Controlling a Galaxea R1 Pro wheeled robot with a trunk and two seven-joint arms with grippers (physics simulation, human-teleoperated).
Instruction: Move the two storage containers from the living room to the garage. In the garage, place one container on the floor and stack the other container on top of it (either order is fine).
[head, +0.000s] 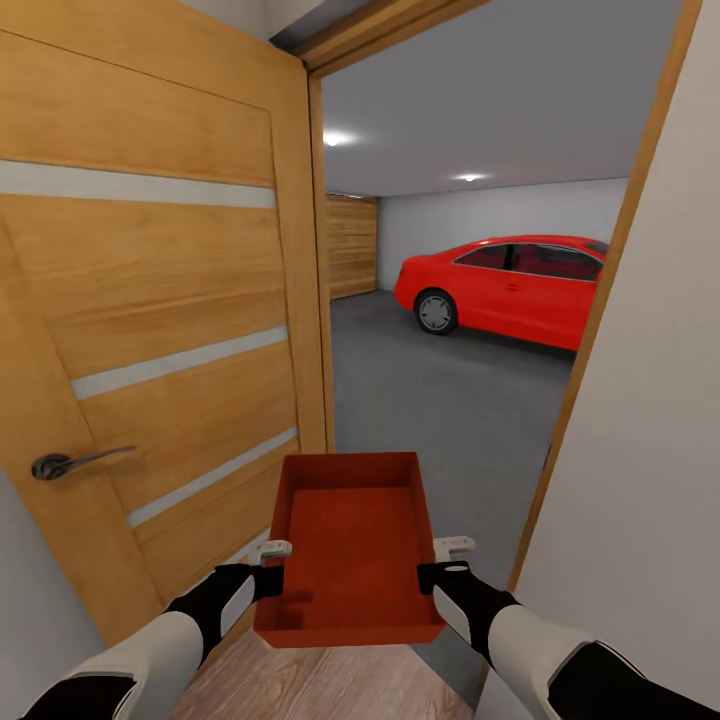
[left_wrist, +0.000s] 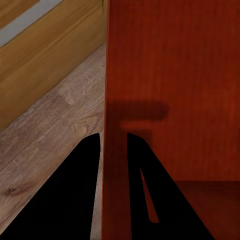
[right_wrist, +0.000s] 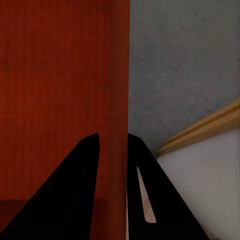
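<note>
Right at the doorway into the garage (head: 470, 330), the robot is carrying one orange-red storage container (head: 352, 545) out in front of its chest, held level with the open top up. It's empty as far as I can see. Each arm has a side wall: the left gripper (head: 268, 566) is pinched on the left wall and the right gripper (head: 443, 562) on the right wall. In the left wrist view the dark fingers (left_wrist: 82, 190) sit either side of the thin red wall, one inside the bin and one outside, closed tight on it. Same deal in the right wrist view, fingers (right_wrist: 75, 190) straddling the wall, with grey concrete past it.

Gripping both sides makes sense to me, since a wide shallow bin would tip or twist from one edge.

The open wooden door (head: 150, 330) is just beside the container's left side, and the door frame (head: 600, 330) is near its right, but the bin is left of centre in the gap. Beyond the container the dark grey floor (head: 440, 400) runs out to a red car (head: 510, 285) well past it. Light wood planks (head: 300, 685) are under the bin, so I'd say it isn't quite in yet. No sign of the second bin from here.
</note>
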